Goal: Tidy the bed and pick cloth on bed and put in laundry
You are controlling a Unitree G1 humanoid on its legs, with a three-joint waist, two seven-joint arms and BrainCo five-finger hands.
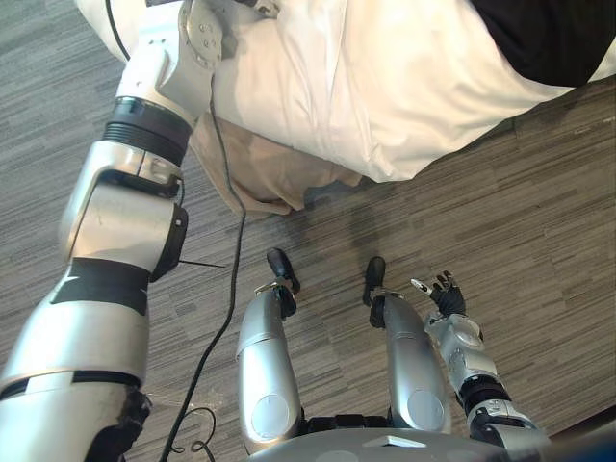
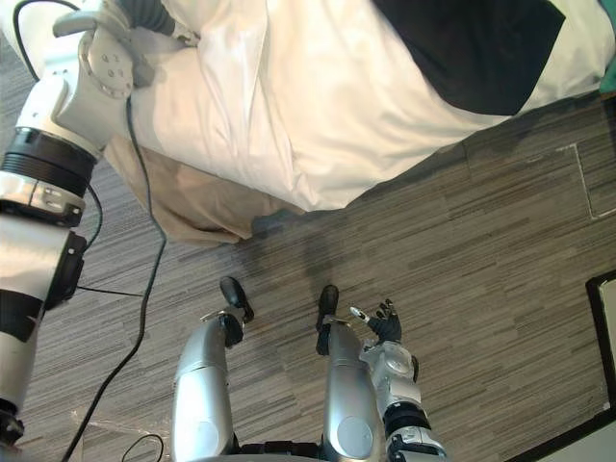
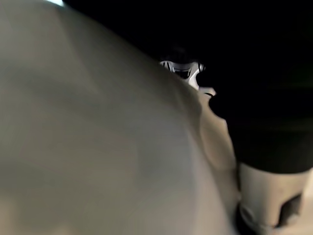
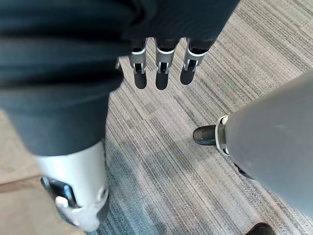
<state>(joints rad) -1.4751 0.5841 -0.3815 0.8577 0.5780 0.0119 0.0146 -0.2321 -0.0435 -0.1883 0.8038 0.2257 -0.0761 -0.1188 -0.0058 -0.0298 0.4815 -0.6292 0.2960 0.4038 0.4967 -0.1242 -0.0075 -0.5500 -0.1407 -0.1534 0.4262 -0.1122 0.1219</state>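
Close-up, left hand (image 3: 271, 193) presses the white duvet (image 3: 98, 147), fingers' state untellable; lower right, right hand (image 1: 445, 292) hangs slack-fingered, apart, over open floor (image 1: 539, 212) below the duvet's edge.

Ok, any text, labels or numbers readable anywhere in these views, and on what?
None can be read. The white duvet, the black cloth lying on it, the tan sheet hanging below and the wood-grain floor show no print, and neither does the right hand.
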